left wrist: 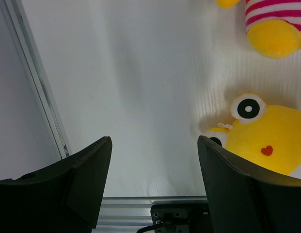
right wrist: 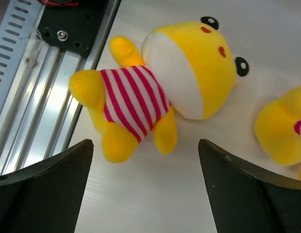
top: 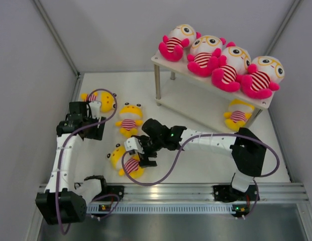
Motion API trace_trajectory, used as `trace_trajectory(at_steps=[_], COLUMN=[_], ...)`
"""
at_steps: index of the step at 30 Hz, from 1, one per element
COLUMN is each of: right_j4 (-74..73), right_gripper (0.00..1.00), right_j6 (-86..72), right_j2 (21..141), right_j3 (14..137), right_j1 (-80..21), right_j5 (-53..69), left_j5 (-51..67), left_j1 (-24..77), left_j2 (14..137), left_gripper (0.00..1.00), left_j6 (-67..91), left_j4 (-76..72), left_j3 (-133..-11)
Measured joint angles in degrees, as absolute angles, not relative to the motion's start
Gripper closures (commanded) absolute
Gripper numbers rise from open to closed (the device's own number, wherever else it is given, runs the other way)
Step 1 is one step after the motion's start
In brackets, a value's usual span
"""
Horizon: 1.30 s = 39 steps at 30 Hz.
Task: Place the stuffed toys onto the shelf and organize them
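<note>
Four hot-pink stuffed toys [top: 221, 60] sit in a row on the top board of the white shelf [top: 163, 59]. One yellow toy [top: 238, 114] sits on the lower board. Three yellow toys lie on the table: one far left [top: 101, 100], one in the middle [top: 129, 120], one near [top: 125, 161]. My right gripper [top: 145, 153] [right wrist: 145, 145] is open just above the near toy [right wrist: 155, 92], beside its feet. My left gripper [top: 90, 125] [left wrist: 154, 143] is open and empty over bare table. The near toy's head [left wrist: 266, 143] is beside its right finger.
Grey walls close in the left, back and right sides. An aluminium rail [top: 171, 191] with the arm bases runs along the near edge and shows in the right wrist view [right wrist: 39, 92]. The middle toy's foot [left wrist: 276, 39] is at the top right of the left wrist view.
</note>
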State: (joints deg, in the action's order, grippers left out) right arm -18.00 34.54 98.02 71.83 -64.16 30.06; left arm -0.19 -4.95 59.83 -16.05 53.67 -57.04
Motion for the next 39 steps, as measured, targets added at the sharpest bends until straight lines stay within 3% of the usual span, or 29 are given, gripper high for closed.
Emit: trace_trajectory(at_steps=[9, 12, 13, 15, 18, 19, 26, 30, 39], right_j4=[-14.8, -11.7, -11.1, -10.2, -9.1, -9.1, -12.0, -21.1, -44.2], right_gripper=[0.17, 0.41, 0.58, 0.70, 0.97, 1.00, 1.00, 1.00, 1.00], right_j6=[35.4, 33.6, 33.1, 32.1, 31.0, 30.7, 28.9, 28.7, 24.9], right_j2=[104.1, 107.2, 107.8, 108.4, 107.8, 107.3, 101.1, 93.5, 85.7], right_j3=[67.9, 67.1, 67.1, 67.1, 67.1, 67.1, 66.1, 66.9, 81.2], right_j1=[-69.0, -70.1, -70.3, -70.3, -70.3, -70.3, -70.3, -70.1, -68.3], right_j5=[23.7, 20.3, 19.4, 17.9, 16.5, 16.0, 10.2, 2.0, -19.2], left_j5=[-0.3, -0.3, -0.3, -0.3, -0.3, -0.3, -0.3, 0.5, 1.5], left_j1=[-5.2, -5.3, -5.4, -5.5, -5.5, -5.5, -5.5, -5.6, -5.6], left_j2=[59.4, 59.4, 59.4, 59.4, 59.4, 59.4, 59.4, 59.4, 60.5], left_gripper=[0.23, 0.23, 0.23, 0.23, 0.23, 0.23, 0.23, 0.23, 0.23], left_j6=[-16.3, -16.3, -16.3, -16.3, -16.4, -16.4, -16.5, -16.5, -16.6], left_j4=[53.7, 53.7, 53.7, 53.7, 53.7, 53.7, 53.7, 53.7, 53.7], left_j3=[-57.0, -57.0, -57.0, -57.0, -57.0, -57.0, -57.0, -57.0, -57.1])
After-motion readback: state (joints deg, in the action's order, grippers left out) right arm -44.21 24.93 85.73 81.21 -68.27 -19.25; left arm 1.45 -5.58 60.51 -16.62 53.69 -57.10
